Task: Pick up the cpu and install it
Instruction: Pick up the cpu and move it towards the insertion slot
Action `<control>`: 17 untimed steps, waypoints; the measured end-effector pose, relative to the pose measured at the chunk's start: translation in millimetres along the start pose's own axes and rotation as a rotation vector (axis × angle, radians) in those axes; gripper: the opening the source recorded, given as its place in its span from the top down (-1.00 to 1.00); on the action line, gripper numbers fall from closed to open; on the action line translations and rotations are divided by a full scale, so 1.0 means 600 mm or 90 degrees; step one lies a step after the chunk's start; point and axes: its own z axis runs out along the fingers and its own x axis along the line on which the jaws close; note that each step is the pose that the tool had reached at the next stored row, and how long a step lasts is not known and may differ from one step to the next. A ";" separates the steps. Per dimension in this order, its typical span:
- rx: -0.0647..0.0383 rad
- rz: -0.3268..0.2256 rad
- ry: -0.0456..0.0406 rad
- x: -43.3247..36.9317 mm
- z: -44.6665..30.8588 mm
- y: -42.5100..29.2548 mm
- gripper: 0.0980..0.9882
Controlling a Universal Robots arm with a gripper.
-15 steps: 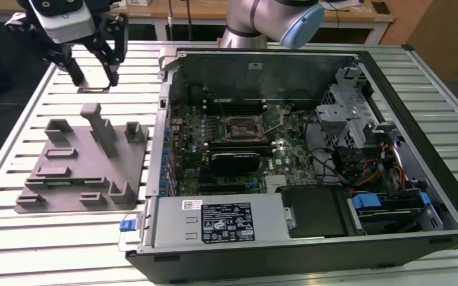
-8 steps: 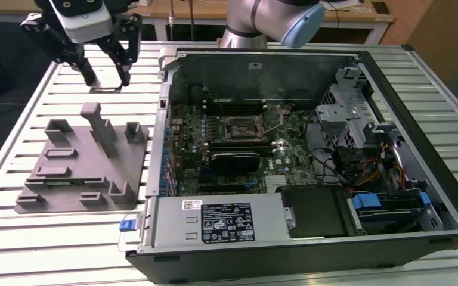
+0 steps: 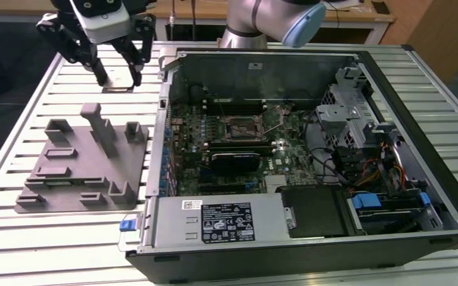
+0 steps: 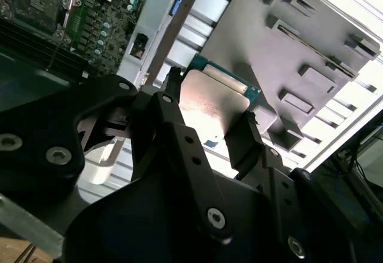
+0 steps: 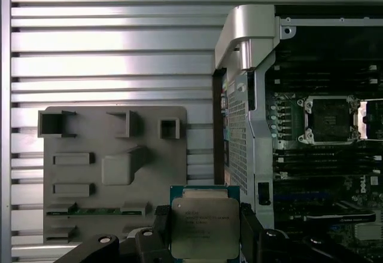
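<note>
The cpu (image 3: 120,82), a flat square chip with a silver metal top, hangs in the air beyond the far end of the grey holder tray (image 3: 58,179), at the exterior view's upper left. My gripper (image 3: 119,76) is shut on the cpu, one black finger on each of two opposite edges. Both wrist views show the cpu (image 5: 204,230) (image 4: 210,103) clamped between the fingers (image 5: 160,222) (image 4: 244,132). The motherboard socket (image 3: 241,126) (image 5: 328,119) sits open inside the computer case, to the exterior view's right of the gripper.
The open computer case (image 3: 408,65) lies on the slatted metal table (image 3: 70,244), with a raised side wall (image 3: 164,89) between gripper and motherboard. A drive cage (image 3: 348,119), cables and a power supply (image 3: 221,220) crowd the case's near and right parts. The tray has upright posts (image 3: 93,119).
</note>
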 end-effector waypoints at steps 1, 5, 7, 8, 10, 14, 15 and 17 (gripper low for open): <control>0.000 0.000 0.0000 -0.004 0.000 0.000 0.00; 0.000 0.000 0.0000 -0.019 0.001 0.001 0.00; 0.000 0.000 0.0000 -0.026 0.001 0.001 0.00; 0.000 0.000 0.0000 -0.030 0.001 0.001 0.00; 0.000 0.000 0.0001 -0.038 0.001 0.001 0.00; 0.000 0.000 0.0000 -0.053 0.002 0.002 0.00; 0.000 0.000 0.0000 -0.058 0.002 0.002 0.00; 0.000 0.000 0.0000 -0.067 0.002 0.003 0.00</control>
